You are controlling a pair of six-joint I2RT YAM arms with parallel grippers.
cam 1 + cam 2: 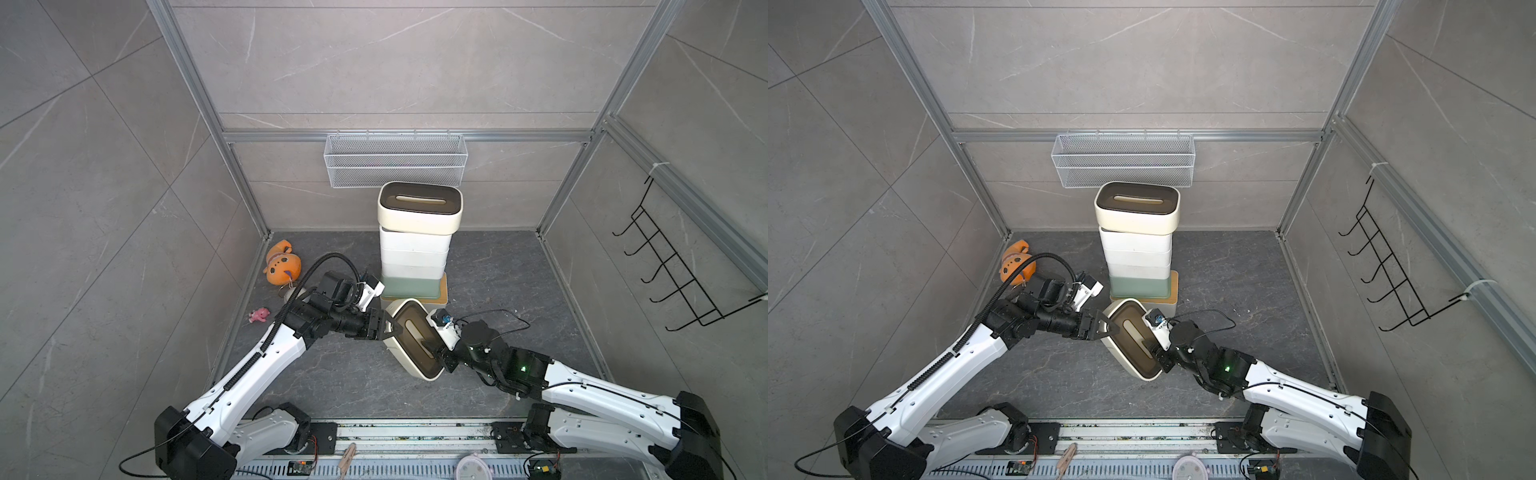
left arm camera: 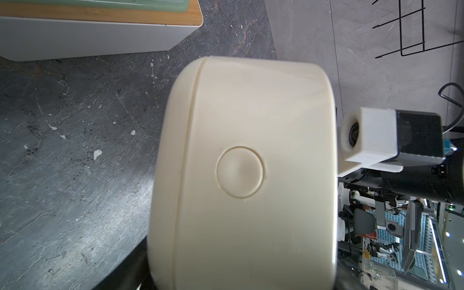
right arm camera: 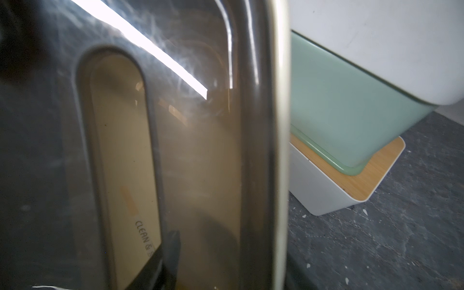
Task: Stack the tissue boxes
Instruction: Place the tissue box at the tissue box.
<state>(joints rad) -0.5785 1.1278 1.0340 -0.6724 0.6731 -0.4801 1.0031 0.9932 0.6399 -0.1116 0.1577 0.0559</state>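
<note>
cream tissue box [image 2: 246,175] over dark marbled floor [image 2: 75,150], grey tiled walls [image 1: 104,166]

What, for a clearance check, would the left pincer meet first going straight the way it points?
The left pincer would meet the end wall of the cream tissue box right before it; its tips seem to straddle that end.

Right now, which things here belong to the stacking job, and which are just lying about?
Job: stack; held box, tilted, off the floor; left gripper at one end of it; right gripper at a long side.

Lying about: basket; orange plush; pink toy; hook rack.
</note>
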